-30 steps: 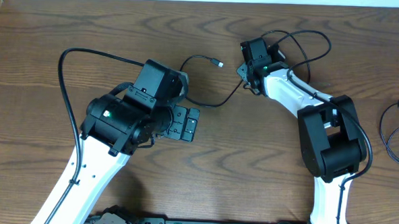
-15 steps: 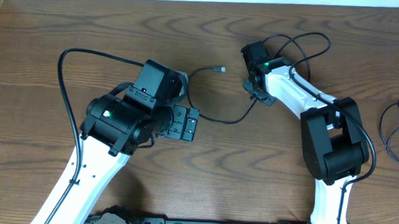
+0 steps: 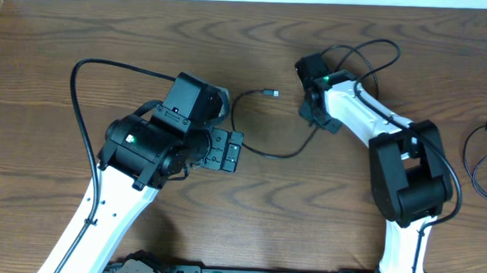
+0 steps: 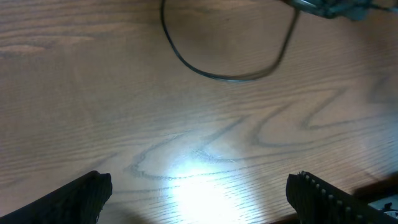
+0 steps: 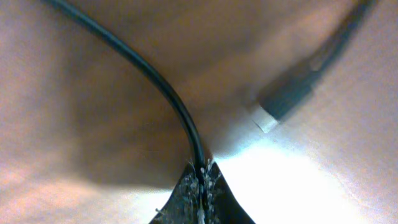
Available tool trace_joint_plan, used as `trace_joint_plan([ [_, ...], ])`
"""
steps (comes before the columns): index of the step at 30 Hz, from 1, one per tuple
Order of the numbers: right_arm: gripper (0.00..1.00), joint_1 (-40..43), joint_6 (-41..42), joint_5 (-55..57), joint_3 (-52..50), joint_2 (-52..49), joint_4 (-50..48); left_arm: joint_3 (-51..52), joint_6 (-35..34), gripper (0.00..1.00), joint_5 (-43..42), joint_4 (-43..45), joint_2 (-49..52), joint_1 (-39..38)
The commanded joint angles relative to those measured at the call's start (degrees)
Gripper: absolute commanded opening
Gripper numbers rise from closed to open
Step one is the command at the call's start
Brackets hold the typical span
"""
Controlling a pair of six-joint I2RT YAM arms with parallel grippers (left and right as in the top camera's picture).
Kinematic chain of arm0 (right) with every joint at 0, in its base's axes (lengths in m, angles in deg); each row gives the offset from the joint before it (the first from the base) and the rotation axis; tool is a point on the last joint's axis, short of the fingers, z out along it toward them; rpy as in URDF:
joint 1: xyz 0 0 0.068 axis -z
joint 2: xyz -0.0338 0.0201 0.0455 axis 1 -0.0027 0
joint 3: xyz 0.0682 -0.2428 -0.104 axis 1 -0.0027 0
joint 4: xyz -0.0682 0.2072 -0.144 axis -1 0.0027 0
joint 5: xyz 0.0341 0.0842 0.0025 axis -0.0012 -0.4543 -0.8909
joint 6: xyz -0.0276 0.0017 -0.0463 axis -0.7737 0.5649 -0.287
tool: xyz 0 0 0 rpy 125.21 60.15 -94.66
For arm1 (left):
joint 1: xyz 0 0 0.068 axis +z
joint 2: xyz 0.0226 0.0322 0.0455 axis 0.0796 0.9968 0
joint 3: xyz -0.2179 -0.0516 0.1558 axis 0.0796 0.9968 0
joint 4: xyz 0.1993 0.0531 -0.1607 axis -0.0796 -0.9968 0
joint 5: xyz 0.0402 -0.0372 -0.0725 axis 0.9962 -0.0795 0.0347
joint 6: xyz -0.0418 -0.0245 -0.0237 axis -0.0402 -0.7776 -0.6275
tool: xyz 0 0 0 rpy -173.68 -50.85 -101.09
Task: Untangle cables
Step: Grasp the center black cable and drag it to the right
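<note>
Dragging black cable point(image 3: 263, 153) nearer, right fingers point(image 5: 178, 202) clamped

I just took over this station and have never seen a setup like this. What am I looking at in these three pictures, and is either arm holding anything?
These are two robot arms at a wooden table. The wide picture comes from a fixed camera overhead. The other two come from a camera on each wrist, looking past that arm's own fingers. On the table a thin black cable lies in a loose curve, with a small plug at its free end. The right gripper is shut on that cable: its wrist picture shows the cord pinched between the fingers. The left gripper is open and holds nothing, its fingers wide apart over bare wood. A second thin black cable loops at the table's right edge, untouched.
</note>
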Motion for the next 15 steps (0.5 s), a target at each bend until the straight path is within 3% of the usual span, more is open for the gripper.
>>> trace_joint_plan([
  [1,0.01,3.15,-9.18,0.07,-0.22,7.10,2.86,0.24,0.13,0.96,-0.22,-0.28,0.02,-0.04],
  [5,0.01,7.87,-24.48,0.90,3.48,21.07,4.52,0.24,0.13,0.96,-0.22,-0.28,0.02,-0.04],
  [10,0.01,19.67,-29.86,3.67,8.94,33.88,7.15,0.24,0.13,0.96,-0.24,-0.28,0.02,-0.04],
  [12,0.01,26.27,-31.08,4.02,10.49,37.27,7.21,0.24,0.13,0.96,-0.24,-0.31,0.02,-0.04],
  [15,0.01,45.40,-31.85,2.10,11.78,41.70,7.23,0.24,0.13,0.96,-0.24,-0.31,0.02,-0.04],
])
